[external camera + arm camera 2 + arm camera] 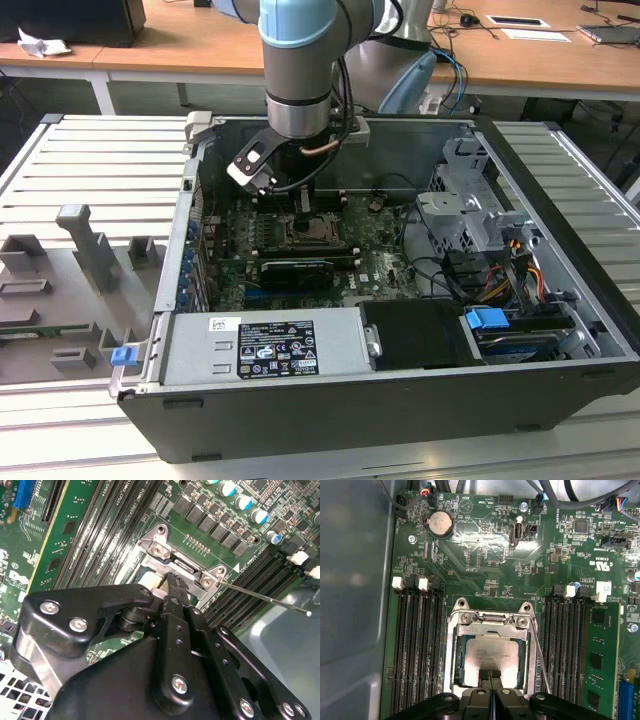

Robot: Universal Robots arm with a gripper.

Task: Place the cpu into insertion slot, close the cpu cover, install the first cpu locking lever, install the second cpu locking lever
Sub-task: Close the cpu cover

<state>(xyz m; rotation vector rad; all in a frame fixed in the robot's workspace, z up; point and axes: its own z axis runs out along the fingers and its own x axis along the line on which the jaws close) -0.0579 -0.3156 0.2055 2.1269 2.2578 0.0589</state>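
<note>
First wrist view has the gripper (490,676) clenched: its two fingers are pressed together with nothing seen between them, tips down at the edge of the cpu cover (491,628) opposite its hinge. Whether they touch the metal is hard to judge. One cpu (492,652) lies flat in the insertion slot (312,232), its grey face showing through the cut-out of the single cover, which lies closed over it. Two screws (465,619) sit along the cover's hinge side. One thin locking lever (542,655) stands free beside the socket, jutting away from the board in the second wrist view. Memory slots (420,650) flank the socket, apparently four a side. One coin cell (440,524) sits farther off on the green board (485,555). In the exterior view the arm (300,60) reaches down into one open computer case (400,425).
</note>
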